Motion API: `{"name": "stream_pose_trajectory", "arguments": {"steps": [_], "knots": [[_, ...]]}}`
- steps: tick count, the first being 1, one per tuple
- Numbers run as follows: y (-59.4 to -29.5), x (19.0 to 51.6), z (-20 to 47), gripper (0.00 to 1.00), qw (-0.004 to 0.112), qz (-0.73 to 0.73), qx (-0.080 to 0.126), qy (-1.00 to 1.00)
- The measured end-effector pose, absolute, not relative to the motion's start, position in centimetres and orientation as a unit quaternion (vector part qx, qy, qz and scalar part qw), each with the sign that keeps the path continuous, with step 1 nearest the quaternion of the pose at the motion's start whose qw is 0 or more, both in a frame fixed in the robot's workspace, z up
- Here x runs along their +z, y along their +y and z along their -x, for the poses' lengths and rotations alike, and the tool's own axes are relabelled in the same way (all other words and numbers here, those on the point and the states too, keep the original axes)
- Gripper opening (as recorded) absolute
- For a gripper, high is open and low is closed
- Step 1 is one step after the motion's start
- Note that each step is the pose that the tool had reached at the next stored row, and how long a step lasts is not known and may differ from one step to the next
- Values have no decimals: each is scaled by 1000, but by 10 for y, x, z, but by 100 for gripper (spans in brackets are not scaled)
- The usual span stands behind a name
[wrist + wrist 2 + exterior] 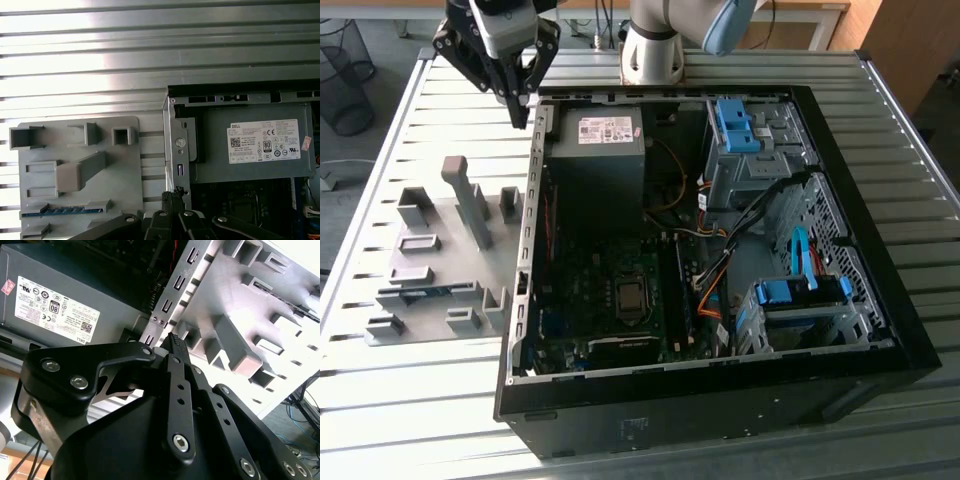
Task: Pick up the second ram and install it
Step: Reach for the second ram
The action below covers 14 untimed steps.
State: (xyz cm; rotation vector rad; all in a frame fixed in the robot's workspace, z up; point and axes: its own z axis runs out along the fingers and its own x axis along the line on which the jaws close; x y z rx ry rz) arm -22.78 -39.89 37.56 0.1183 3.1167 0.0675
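Observation:
The second ram (420, 293) is a thin blue stick lying flat in a slot of the grey holder plate (440, 230) at the exterior view's left. In the first wrist view the second ram (62, 211) sits in a low slot of the holder plate (125, 165). My gripper (521, 118) hangs above the case's back corner, beside the power supply and well away from the ram. Its fingers are shut and hold nothing, as both wrist views show (173, 192) (173, 337).
The open black computer case (720, 410) lies on the slatted table (720, 65). Inside are the grey power supply (595, 160), the motherboard with its processor socket (632, 297), loose cables, and blue drive bays (800, 290). Upright grey pegs (470, 200) rise from the holder plate.

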Motion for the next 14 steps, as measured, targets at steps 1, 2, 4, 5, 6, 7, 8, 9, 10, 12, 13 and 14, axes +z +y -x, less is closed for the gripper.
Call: {"name": "stream_pose_trajectory", "arguments": {"steps": [1, 2, 4, 5, 6, 7, 8, 9, 10, 12, 13, 14], "knots": [[-399, 375, 228, 11, 11, -38, 22, 999], [-399, 375, 228, 11, 11, -38, 22, 999], [-399, 375, 229, 11, 11, -38, 22, 999], [-399, 375, 230, 11, 11, -38, 22, 999], [-399, 375, 230, 11, 11, -38, 22, 999], [-399, 375, 230, 11, 11, -38, 22, 999], [-399, 375, 231, 11, 11, -38, 22, 999], [-399, 375, 231, 11, 11, -38, 22, 999], [-399, 374, 232, 11, 11, -38, 22, 999], [-399, 374, 233, 11, 11, -38, 22, 999], [-399, 374, 233, 11, 11, -38, 22, 999], [-399, 374, 234, 11, 11, -38, 22, 999]]}}
